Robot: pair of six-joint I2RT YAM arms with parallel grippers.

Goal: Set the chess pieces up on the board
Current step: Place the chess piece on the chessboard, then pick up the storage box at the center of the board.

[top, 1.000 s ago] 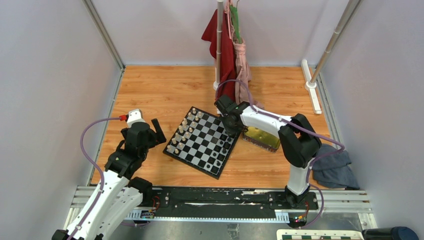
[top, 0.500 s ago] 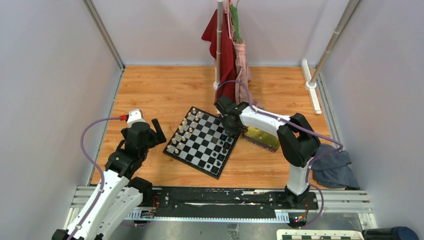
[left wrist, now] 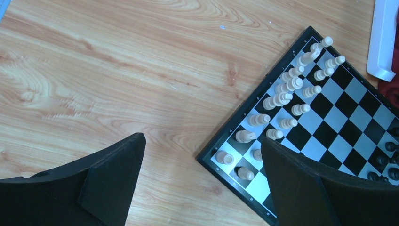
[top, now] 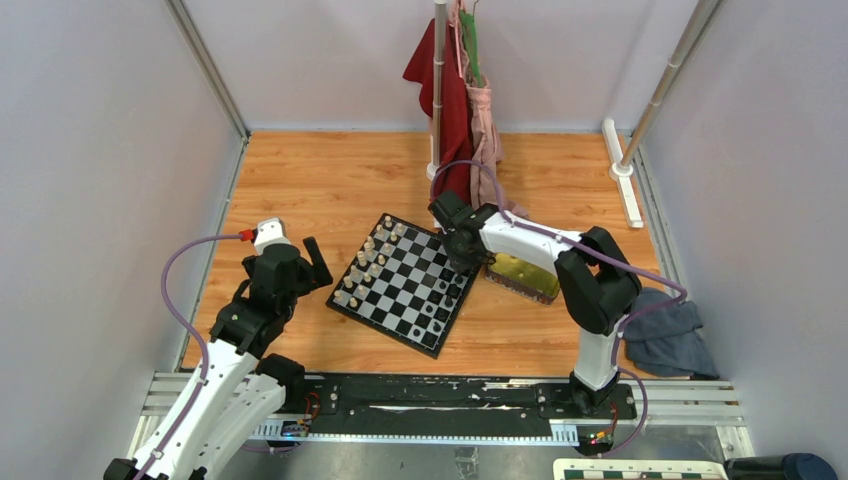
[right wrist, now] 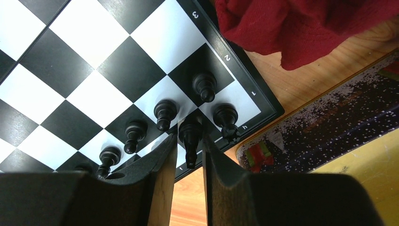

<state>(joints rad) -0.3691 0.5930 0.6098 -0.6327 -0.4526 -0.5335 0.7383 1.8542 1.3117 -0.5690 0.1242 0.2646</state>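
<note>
The board (top: 400, 300) lies tilted at mid-table, cream-white pieces (top: 362, 265) along its left side. My right gripper (top: 462, 262) hangs over its far right corner. In the right wrist view that gripper (right wrist: 189, 141) is open narrowly around a black chess piece (right wrist: 190, 131) that stands upright on an edge square of the board (right wrist: 89, 99). A thin gap shows at the left finger (right wrist: 162, 165). Several other black pieces (right wrist: 165, 113) stand on nearby squares. My left gripper (left wrist: 202, 141) is wide open and holds nothing, just off the board's (left wrist: 348, 108) left corner beside the white pieces (left wrist: 282, 96).
A gold tin tray (top: 523, 275) lies against the board's right side, its dark speckled wall (right wrist: 329, 122) close to my right fingers. Red and pink clothes (top: 455, 90) hang on a pole behind. A grey-blue cloth (top: 670, 335) lies at the right edge.
My right gripper's jaws have parted a little around the black piece. Both arms stay where they were.
</note>
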